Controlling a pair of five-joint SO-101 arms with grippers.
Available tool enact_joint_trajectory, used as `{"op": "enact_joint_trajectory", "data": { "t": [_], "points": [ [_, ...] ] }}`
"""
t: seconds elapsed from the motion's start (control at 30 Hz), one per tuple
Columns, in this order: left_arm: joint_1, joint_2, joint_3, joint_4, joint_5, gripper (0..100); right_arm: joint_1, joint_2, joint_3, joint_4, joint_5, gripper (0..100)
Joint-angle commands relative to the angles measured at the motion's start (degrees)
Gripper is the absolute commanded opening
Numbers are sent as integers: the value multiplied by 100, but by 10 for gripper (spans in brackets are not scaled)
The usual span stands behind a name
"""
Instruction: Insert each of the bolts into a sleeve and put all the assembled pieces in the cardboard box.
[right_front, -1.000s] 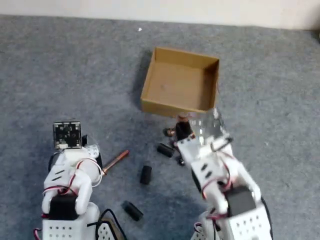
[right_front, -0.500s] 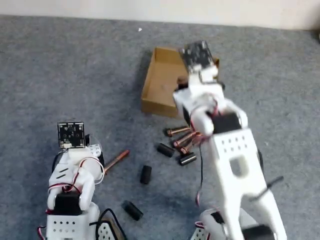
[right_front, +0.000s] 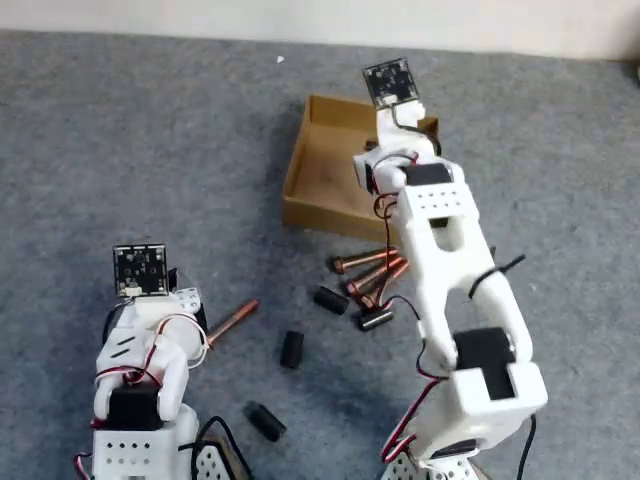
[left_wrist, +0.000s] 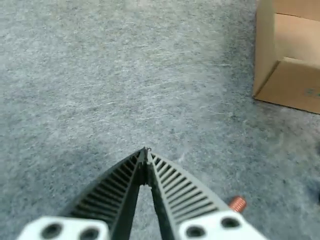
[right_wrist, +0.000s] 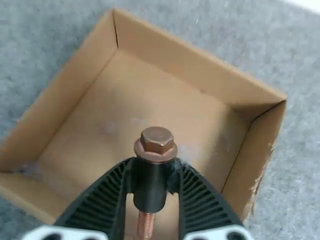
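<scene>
One copper hex-headed bolt (right_wrist: 156, 145), seated in a smooth black sleeve (right_wrist: 150, 190), is pinched by the right hand (right_wrist: 155, 170) above the open cardboard box (right_wrist: 75, 90). Its threaded end is partly hidden between the ribbed fingers (right_wrist: 105, 195). The left hand (left_wrist: 145, 161) is pressed together over the grey, felt-like worktop (left_wrist: 100, 75), and only the tip of another bolt (left_wrist: 237, 203) is seen beside it. Loose bolts (right_front: 368, 272) and four loose sleeves (right_front: 291, 349) are scattered near the box.

Soft, even light from above, fairly bright. Faint shadow on bench (right_front: 120, 130) by cardboard box (right_front: 330, 215) left wall, high view; darker patch under left pincer (left_wrist: 146, 156). Box inside evenly lit w/ dimmer corners.
</scene>
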Motion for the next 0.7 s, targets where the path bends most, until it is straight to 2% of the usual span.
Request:
{"op": "enact_joint_trajectory", "data": {
  "t": [0.0,0.1,0.3,0.57,0.67],
  "points": [
    [-207,-48,-40,-158,-35,8,75,13,-488,-171,-62,59],
    [-233,-48,-40,-158,-35,8,75,22,-497,-13,-62,142],
    [-347,-48,-75,-158,-35,7,57,-215,-611,541,-53,151],
    [-637,-48,-110,-176,0,7,13,-1525,-620,2413,-53,151],
    [-708,-57,-136,-237,0,7,-233,-2009,-391,3169,-62,151]
  ]
}}
